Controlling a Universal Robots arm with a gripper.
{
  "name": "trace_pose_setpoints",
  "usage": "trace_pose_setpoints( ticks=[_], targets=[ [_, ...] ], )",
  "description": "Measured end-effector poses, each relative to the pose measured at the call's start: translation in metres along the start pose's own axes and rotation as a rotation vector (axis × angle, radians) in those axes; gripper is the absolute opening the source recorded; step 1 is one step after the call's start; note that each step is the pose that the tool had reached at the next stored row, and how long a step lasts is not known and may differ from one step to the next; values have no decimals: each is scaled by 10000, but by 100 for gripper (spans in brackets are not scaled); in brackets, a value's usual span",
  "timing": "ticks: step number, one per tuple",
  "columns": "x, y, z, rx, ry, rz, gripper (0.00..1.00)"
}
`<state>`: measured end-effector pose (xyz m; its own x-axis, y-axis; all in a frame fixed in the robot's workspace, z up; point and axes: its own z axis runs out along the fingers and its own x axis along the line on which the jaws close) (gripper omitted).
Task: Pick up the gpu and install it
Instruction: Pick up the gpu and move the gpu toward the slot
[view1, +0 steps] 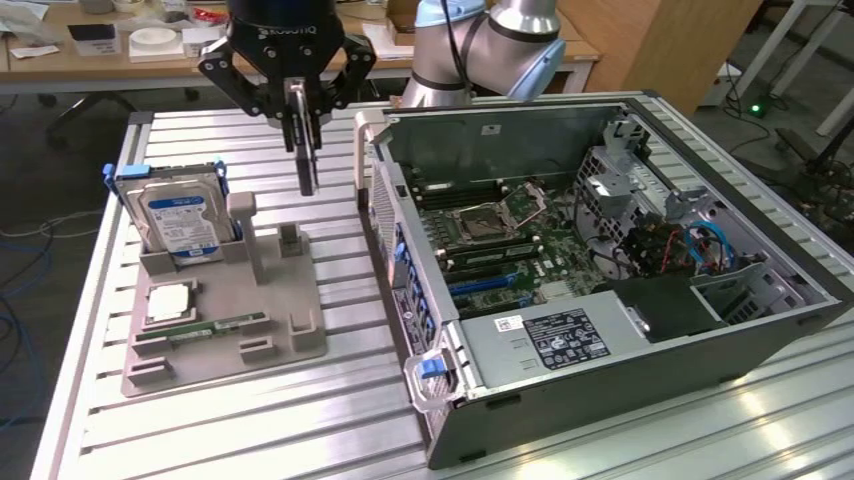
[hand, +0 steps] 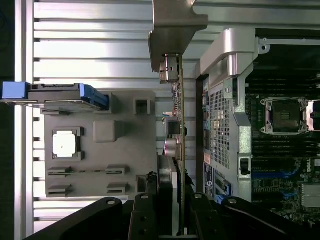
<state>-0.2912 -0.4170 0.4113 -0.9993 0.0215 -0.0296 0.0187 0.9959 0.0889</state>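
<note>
The gpu (view1: 307, 155), a thin dark card, hangs edge-on and upright in the air, above the gap between the grey holder and the open computer case (view1: 694, 340). My gripper (view1: 304, 112) is shut on the card's top end. In the wrist view the gpu (hand: 178, 125) runs as a narrow strip away from my gripper (hand: 173, 200), and its silvery metal bracket (hand: 172, 30) is at the far end. The card hangs clear of the holder and just outside the case's rear wall (hand: 222, 115).
A grey holder (view1: 287, 330) on the slatted aluminium table (view1: 200, 440) carries an upright hard drive (view1: 180, 220), a square processor (view1: 170, 300) and a green memory stick (view1: 214, 328). The case lies open-side up, showing the motherboard (view1: 501, 235). A cluttered desk (view1: 80, 60) stands behind.
</note>
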Motion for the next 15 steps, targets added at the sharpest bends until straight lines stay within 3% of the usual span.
trace_pose_setpoints(
  ticks=[15],
  targets=[
    [-177, 3, 6, -1, 3, -32, 28]
  ],
)
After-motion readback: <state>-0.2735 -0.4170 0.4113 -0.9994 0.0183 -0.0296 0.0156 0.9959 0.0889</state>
